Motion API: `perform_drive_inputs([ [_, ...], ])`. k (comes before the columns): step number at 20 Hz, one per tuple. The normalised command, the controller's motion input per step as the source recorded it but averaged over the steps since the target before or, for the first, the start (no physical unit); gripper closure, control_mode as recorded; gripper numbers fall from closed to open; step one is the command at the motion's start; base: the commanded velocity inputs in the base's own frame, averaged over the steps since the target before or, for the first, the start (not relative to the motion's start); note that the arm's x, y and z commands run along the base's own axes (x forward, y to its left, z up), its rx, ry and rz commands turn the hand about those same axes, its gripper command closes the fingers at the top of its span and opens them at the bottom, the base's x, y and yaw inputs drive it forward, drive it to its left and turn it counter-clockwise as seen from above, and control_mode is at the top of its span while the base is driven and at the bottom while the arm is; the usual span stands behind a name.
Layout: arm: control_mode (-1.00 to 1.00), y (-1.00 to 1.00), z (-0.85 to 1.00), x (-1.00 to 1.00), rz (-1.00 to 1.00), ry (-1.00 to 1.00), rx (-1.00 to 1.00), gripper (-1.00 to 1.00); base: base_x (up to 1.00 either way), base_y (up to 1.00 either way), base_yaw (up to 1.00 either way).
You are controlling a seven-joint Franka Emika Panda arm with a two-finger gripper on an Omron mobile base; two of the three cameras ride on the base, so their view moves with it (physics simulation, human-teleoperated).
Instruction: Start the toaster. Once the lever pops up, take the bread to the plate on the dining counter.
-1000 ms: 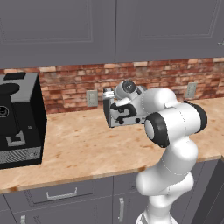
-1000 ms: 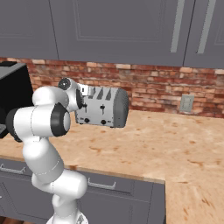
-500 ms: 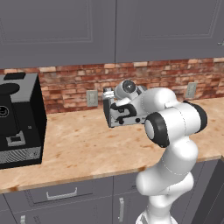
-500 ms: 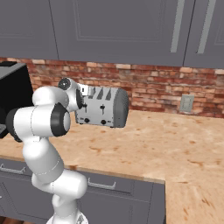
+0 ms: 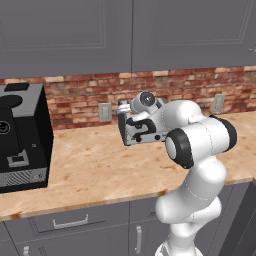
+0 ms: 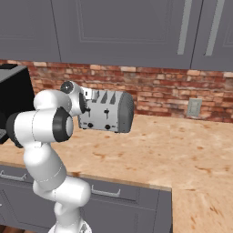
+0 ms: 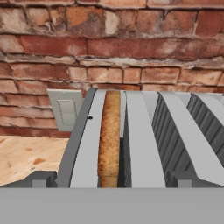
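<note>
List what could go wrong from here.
The open gripper hangs over the bread in the toaster, not at a lever; pressing down here might crush the slice without starting it. The bread sits deep in its slot, so the fingers may catch the rims when grasping.

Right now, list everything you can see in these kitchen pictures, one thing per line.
toaster: one, silver-grey, on the counter by the brick wall.
bread: one slice, tan-brown, standing in the toaster's leftmost slot in the hand view.
coffee machine: one, black, left end of the counter.
counter: one, light wood-tone top over grey drawers.
wall outlets: two, grey, on the brick.
upper cabinets: grey, above the brick.
end effector: one, dark fingertips, open, just above the toaster's near end.
</note>
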Motion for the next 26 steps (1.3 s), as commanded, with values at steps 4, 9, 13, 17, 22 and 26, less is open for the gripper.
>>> perform_drive_inputs([
  [4,-1.00,0.00,0.00,0.00,0.00,0.00,0.00,-1.00,0.00,0.00,0.00],
  [9,-1.00,0.00,0.00,0.00,0.00,0.00,0.00,-1.00,0.00,0.00,0.00],
  [13,-1.00,0.00,0.00,0.00,0.00,0.00,0.00,-1.00,0.00,0.00,0.00],
  [17,-1.00,0.00,0.00,0.00,0.00,0.00,0.00,-1.00,0.00,0.00,0.00],
  [22,-1.00,0.00,0.00,0.00,0.00,0.00,0.00,-1.00,0.00,0.00,0.00],
  [26,-1.00,0.00,0.00,0.00,0.00,0.00,0.00,-1.00,0.00,0.00,0.00],
])
